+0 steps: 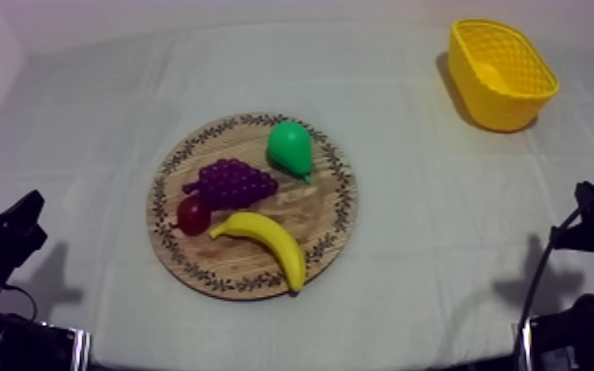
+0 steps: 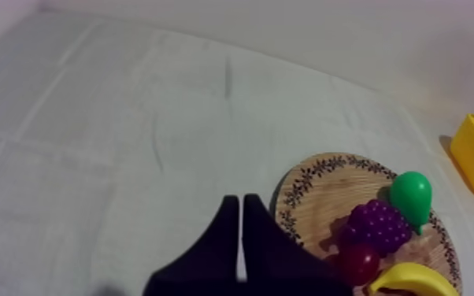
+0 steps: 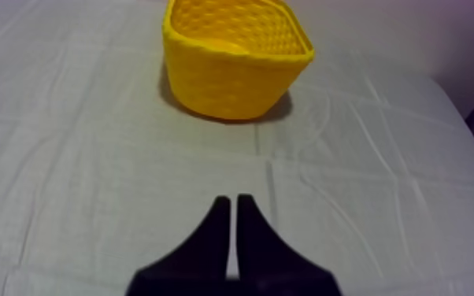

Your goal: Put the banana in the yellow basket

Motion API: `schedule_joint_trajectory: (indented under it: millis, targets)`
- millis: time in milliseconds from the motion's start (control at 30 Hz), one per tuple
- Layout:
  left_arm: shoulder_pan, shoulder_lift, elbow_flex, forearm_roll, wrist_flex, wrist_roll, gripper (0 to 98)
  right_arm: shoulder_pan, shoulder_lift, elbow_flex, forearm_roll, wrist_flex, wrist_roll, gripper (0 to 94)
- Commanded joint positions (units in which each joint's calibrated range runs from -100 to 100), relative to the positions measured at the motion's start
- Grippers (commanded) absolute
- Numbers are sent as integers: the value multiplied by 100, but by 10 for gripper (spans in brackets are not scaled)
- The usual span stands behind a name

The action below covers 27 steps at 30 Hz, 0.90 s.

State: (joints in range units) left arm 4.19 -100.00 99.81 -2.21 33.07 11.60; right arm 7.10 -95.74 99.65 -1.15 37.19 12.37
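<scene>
Nothing has been grasped yet, so the step in hand is the reach. The banana (image 1: 266,247) lies on the wooden board (image 1: 333,212) along its near rim. One end is just beside the small red fruit (image 1: 193,214), and the grapes (image 1: 230,183) and pear (image 1: 291,148) sit behind it. The yellow basket (image 1: 498,104) stands well apart, beyond the board's far right side.

The left gripper (image 2: 238,203) is clenched on nothing, just off the board's left rim. The right gripper (image 3: 232,201) is also clenched and empty, well apart from the board above the bare tabletop (image 1: 429,247) and facing the basket.

Next, I judge, one gripper must open and descend across the banana's middle, clear of the red fruit.

The top view shows board and basket together. The left wrist view brings the fruit close, with a corner of the basket. The right wrist view gives the basket's open mouth and a sliver of the board's rim.
</scene>
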Motion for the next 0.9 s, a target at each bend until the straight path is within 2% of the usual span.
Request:
schedule_joint_trajectory:
  millis: [0,367,767,867]
  targets:
    - [-2,0,-3,4,-1,0,1,-129,-1,2,10,127,-121,7]
    - [-2,0,-3,4,-1,1,1,-129,-1,2,10,127,-188,7]
    - [-2,0,-3,4,-1,0,1,-129,-1,2,10,127,-44,7]
    - [-2,0,-3,4,-1,0,1,-127,-1,2,10,148,-165,7]
